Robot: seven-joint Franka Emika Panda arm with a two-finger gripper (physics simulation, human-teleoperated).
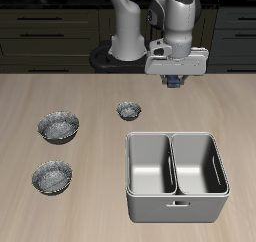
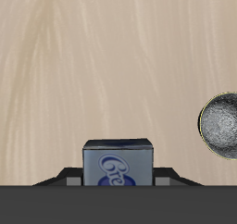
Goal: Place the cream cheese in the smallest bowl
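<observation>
Cream cheese [image 1: 177, 82] sits clamped in my claw [image 1: 177, 83], lifted clear of the tabletop [image 1: 80, 91], so I judge the pickup done and the carry and drop left. In the exterior view the small dark box hangs just under the claw, at the back of the tabletop. The smallest bowl [image 1: 128, 110] stands on the wood a little nearer the front edge than the claw and off to one side of it, not yet beneath it. Two larger bowls [image 1: 58, 125] [image 1: 51, 176] lie farther off in that same direction, and the steel tray [image 1: 176, 175] stands nearer the front edge than the claw.

In the wrist view the cream cheese [image 2: 117, 163] fills the space between my fingers, its blue label facing the camera, with bare wood beyond it. The smallest bowl [image 2: 220, 126] shows only partly at the frame's edge, well apart from the box, and looks empty.
</observation>
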